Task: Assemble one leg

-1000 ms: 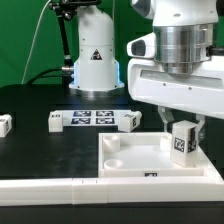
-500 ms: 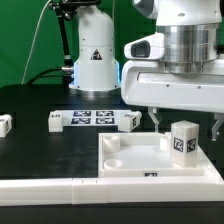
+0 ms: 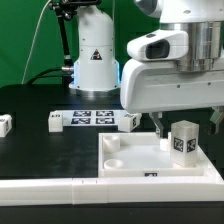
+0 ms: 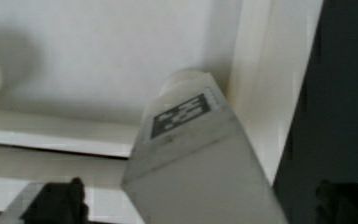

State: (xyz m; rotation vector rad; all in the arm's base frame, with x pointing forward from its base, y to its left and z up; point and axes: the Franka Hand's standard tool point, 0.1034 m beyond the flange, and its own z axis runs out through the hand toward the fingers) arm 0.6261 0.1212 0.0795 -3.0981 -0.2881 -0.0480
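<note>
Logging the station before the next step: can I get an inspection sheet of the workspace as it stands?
Surface: black table, with a white rail along its near edge.
Job's things: one leg stands upright on the white square panel; three more legs lie on the table.
Clutter: nothing seen.
Grippers: gripper open, fingers either side of the standing leg, apart from it.
Cables: black cable hanging at the back.
Surroundings: green backdrop; white robot base; marker board between two legs.
</note>
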